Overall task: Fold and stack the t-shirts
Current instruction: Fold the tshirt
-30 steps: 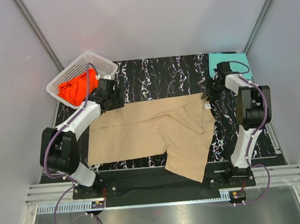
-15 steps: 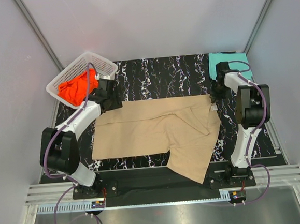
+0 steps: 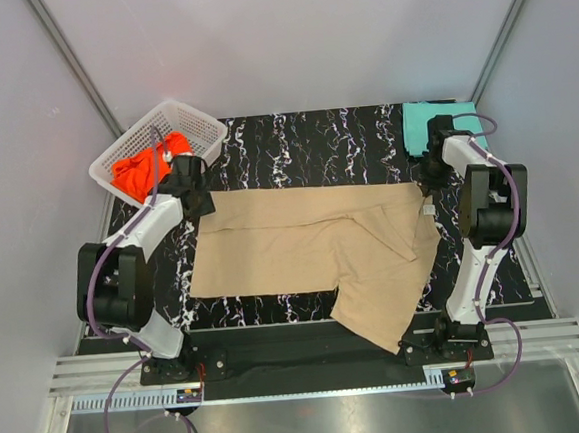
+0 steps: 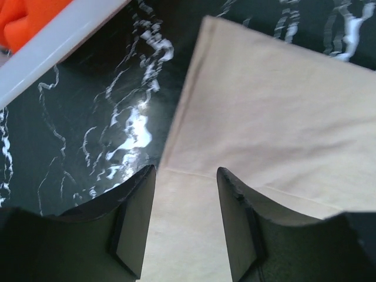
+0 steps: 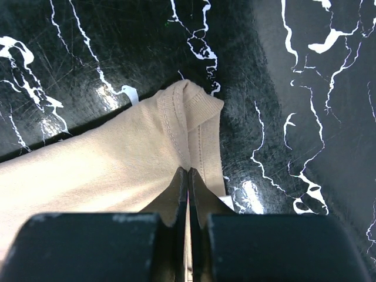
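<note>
The tan t-shirt [image 3: 302,246] lies spread on the black marbled table [image 3: 314,139], one part reaching toward the near edge. My left gripper [image 3: 197,200] stands open over its far left corner; in the left wrist view the flat tan cloth [image 4: 282,117] shows between the spread fingers [image 4: 135,223] of that gripper [image 4: 185,171]. My right gripper [image 3: 425,183] is shut on the far right corner; the right wrist view shows the gripper [image 5: 188,170] pinching a stitched fold of tan cloth [image 5: 117,170]. A folded teal t-shirt [image 3: 430,121] lies at the far right. An orange-red t-shirt [image 3: 143,168] lies in the basket.
The white lattice basket [image 3: 198,121] stands at the far left corner, its rim [image 4: 53,47] close to my left gripper. Grey walls close in the table on three sides. The arm bases sit on a metal rail [image 3: 311,360] at the near edge.
My right gripper has shut on the tan shirt's far right corner and pulled it right; the whole shirt slid right and drew flatter. My left gripper moved slightly left.
</note>
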`<state>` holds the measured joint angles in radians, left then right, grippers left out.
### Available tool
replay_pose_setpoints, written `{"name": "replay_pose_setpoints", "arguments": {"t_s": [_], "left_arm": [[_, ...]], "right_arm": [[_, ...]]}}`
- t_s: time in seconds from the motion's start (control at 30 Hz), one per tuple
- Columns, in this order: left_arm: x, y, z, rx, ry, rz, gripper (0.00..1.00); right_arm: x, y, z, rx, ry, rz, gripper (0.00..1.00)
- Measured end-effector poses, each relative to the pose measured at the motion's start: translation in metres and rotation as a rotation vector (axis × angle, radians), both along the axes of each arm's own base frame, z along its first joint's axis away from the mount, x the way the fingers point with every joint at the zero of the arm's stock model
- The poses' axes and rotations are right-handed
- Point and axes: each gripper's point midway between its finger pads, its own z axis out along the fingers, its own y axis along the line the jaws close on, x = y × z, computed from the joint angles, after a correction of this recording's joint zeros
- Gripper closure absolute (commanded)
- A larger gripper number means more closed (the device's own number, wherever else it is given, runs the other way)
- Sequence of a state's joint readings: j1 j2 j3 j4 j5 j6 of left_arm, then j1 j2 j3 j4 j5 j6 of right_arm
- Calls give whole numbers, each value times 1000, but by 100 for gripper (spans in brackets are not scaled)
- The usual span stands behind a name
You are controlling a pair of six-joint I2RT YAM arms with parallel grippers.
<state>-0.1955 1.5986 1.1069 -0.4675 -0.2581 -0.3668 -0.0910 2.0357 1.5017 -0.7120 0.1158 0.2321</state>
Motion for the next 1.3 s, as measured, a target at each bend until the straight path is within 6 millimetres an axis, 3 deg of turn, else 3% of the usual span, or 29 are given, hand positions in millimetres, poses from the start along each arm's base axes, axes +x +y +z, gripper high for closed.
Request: {"name": "replay_pose_setpoints", "arguments": {"t_s": [0.1, 0.43, 0.73, 1.0, 1.1, 1.27, 1.3], "left_arm": [[-8, 13, -12, -19, 37, 30, 51], [-10, 11, -37, -81, 102, 24, 62], [-13, 13, -61, -99, 166, 29, 64], [-11, 12, -65, -101, 169, 28, 67], [-11, 12, -68, -101, 176, 29, 73], [-10, 12, -70, -103, 175, 38, 100], [-10, 12, -70, -102, 174, 40, 100]], "right_arm": [[1, 0, 0, 0, -4, 1, 98], [1, 0, -1, 4, -7, 2, 99], [4, 3, -4, 23, -22, 7, 99], [3, 2, -5, 27, -22, 3, 99], [3, 1, -5, 27, -22, 2, 99], [3, 1, -5, 27, -22, 1, 99], [3, 1, -5, 27, -22, 1, 99]]}}
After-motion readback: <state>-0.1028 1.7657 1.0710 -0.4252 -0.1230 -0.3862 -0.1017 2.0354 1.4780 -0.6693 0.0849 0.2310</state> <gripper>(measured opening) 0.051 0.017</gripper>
